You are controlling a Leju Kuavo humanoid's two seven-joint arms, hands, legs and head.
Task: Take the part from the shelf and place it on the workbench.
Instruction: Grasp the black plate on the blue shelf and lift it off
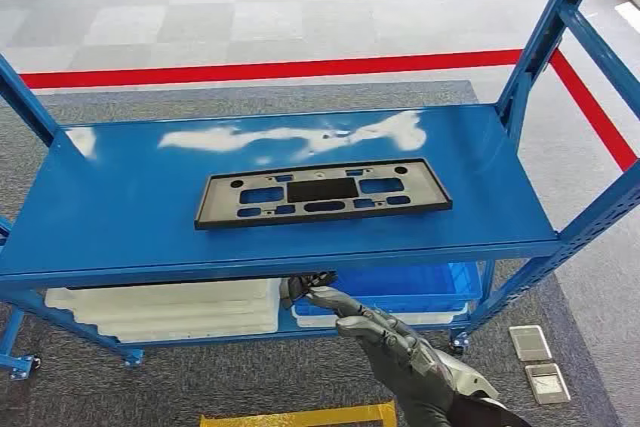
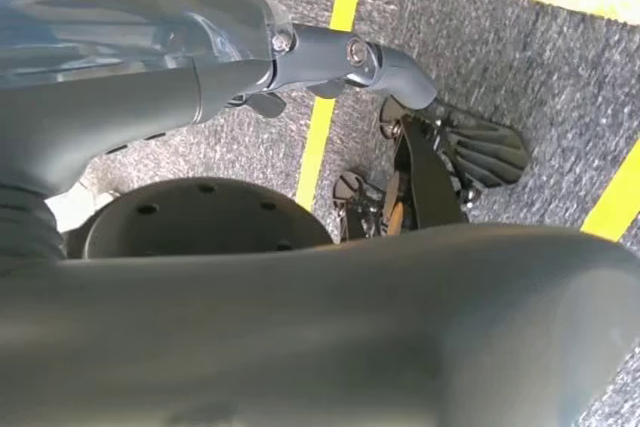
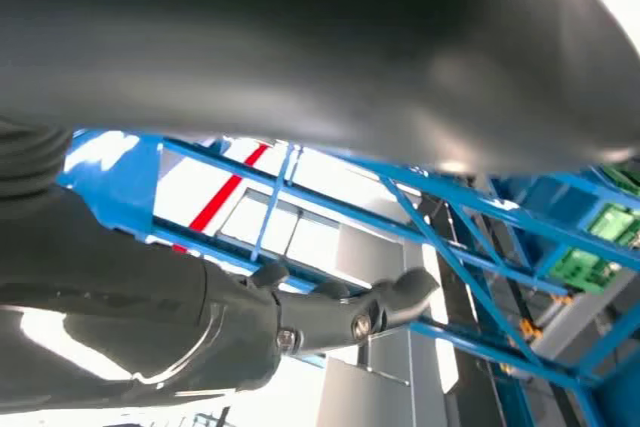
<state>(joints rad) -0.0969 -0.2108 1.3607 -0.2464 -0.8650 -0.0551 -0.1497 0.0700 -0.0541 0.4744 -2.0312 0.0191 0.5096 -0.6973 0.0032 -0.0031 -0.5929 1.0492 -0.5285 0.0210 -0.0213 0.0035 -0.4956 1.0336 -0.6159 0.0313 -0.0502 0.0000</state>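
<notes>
Shelf (image 1: 113, 207): blue metal unit on castors, sloping perforated uprights at the corners; top deck glossy, with pale glare patches along its far edge.

Part (image 1: 323, 192): silver-grey, black-rimmed flat rectangular panel with several cut-outs through which the blue deck shows; lies flat near the middle of the top deck, long side across the view, touched by nothing.

Lower shelf level: white corrugated trays (image 1: 170, 309) stacked on the left; a blue bin (image 1: 423, 285) on the right, resting on another white tray.

Floor: grey speckled carpet (image 1: 68, 387) under the shelf; beyond it light grey tiles crossed by a red line (image 1: 264, 71) that turns down the right side. Yellow tape (image 1: 298, 415) on the carpet at the near edge. Two small square floor plates (image 1: 537, 362) at the right.

Right hand (image 1: 377, 332): raised in front of the shelf, below the edge of the top deck, fingers extended toward the lower level, holding nothing and clear of the part.

Left hand (image 2: 340, 57): hangs over the carpet with yellow lines, one finger outstretched; whether it is slack or clenched cannot be told.
</notes>
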